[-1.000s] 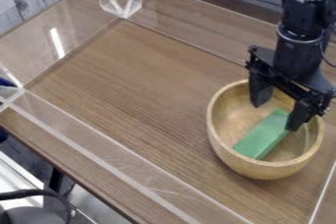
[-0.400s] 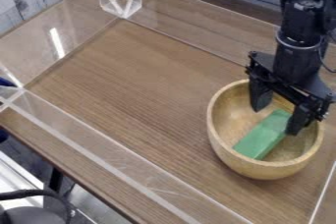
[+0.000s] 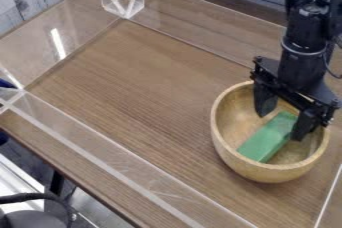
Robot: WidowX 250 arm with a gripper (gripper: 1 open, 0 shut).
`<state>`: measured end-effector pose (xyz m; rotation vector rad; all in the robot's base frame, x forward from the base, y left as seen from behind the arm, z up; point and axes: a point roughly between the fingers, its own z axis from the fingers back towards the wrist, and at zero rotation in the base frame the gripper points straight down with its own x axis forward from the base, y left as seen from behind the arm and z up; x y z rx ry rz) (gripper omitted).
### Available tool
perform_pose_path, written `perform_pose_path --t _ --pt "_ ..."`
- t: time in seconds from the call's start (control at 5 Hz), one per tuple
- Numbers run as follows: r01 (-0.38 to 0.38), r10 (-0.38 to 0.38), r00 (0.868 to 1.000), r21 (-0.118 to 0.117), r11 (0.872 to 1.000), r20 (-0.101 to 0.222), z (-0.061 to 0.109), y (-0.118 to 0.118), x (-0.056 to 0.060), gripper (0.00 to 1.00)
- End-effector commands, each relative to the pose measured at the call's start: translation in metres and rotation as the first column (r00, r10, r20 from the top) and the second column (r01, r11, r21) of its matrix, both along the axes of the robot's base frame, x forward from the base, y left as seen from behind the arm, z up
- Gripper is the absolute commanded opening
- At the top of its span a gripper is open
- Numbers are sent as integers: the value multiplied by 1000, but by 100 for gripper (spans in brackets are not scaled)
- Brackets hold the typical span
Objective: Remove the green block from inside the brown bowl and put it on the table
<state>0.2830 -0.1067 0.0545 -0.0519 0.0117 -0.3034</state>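
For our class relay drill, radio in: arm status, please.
Gripper open, at the brown bowl. Green block lying inside, not yet out. Bowl's wall surrounds the block.

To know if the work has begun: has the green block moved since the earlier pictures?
No. The green block lies at the same place, inside the brown bowl.

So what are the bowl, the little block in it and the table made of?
The bowl looks like pale wood, smooth, perhaps varnished, judging by its tan colour and thick rim. The block is plain, even green; painted wood or plastic, I can't tell which. The table shows brown wood grain, though it could be a laminate.
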Motion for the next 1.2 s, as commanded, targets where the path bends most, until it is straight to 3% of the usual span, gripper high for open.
perform_pose_path --t 0.0,0.4,0.6,1.0 --pt "-3 4 999 -21 1000 53 13 -2 8 100" --pt "-2 3 1000 -16 1000 31 0 -2 10 100" --pt "-8 8 1000 -14 1000 26 -4 -1 10 0" --pt "-9 10 1000 -21 1000 27 0 1 9 0"
